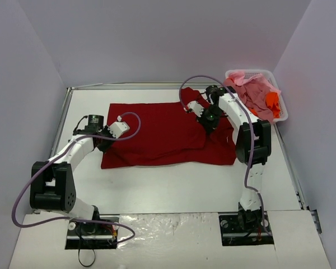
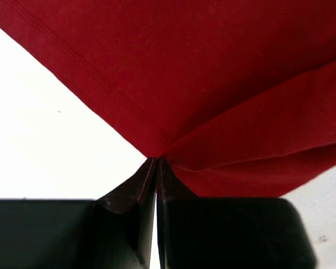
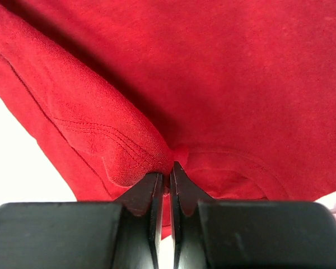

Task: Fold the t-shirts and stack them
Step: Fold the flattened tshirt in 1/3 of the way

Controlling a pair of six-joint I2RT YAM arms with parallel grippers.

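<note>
Fold step: dark red t-shirt (image 1: 168, 134) spread flat, centre. My left gripper (image 2: 157, 163) pinches its left edge; my right gripper (image 3: 169, 168) pinches cloth by collar, far right. Next, I judge: open both grippers together, let fold go. Pink and orange t-shirts (image 1: 259, 94) wait in basket (image 1: 252, 72), far right.

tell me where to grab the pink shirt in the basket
Likely the bunched fold on top of the pink shirt, coming straight down from above: it lies crumpled in the white basket, whose walls block a sideways approach. The right gripper is nearer, though it is shut on the dark red shirt.
</note>
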